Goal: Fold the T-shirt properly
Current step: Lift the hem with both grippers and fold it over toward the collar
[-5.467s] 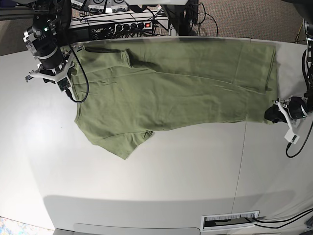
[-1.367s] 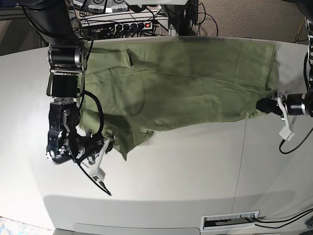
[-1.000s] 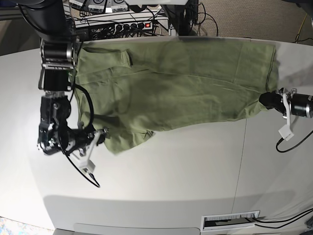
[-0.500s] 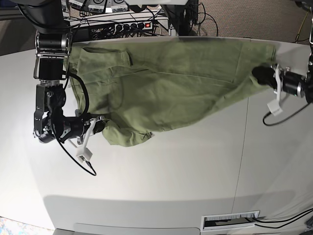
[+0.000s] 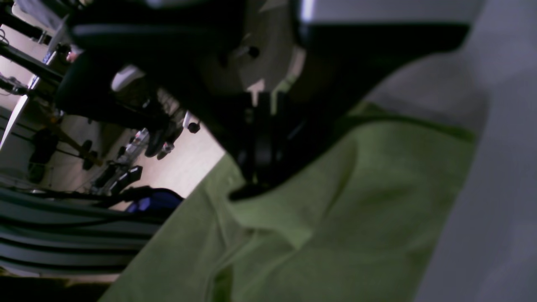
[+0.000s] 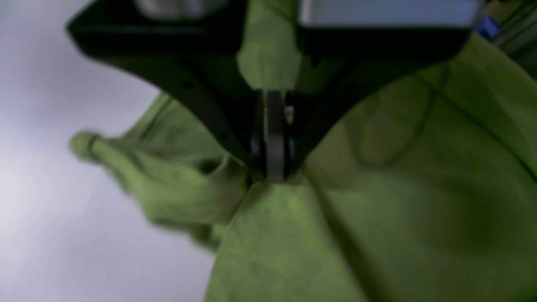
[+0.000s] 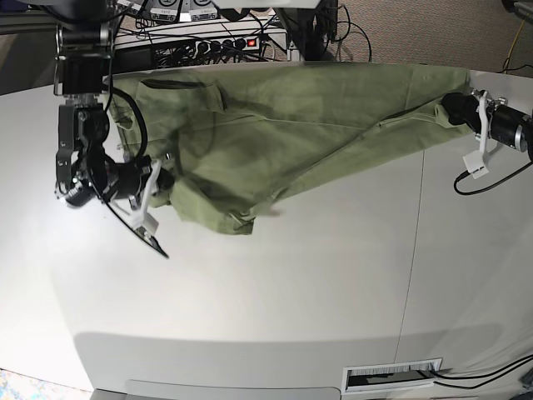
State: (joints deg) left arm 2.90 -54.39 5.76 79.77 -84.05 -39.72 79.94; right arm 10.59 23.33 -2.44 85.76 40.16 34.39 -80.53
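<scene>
Across pale table, T-shirt limp, light, drapes. Left gripper fingers pinch hem corner; right gripper fingers clamp sleeve edge. Best held at seams.

The left gripper, dark and close to the lens, has its jaws drawn together on a fold of the olive T-shirt, apparently pinching it, though shadow hides the exact contact. The cloth spreads down and to the right with soft creases, over a pale grey table. Dark cables and blurred equipment fill the left side.
</scene>
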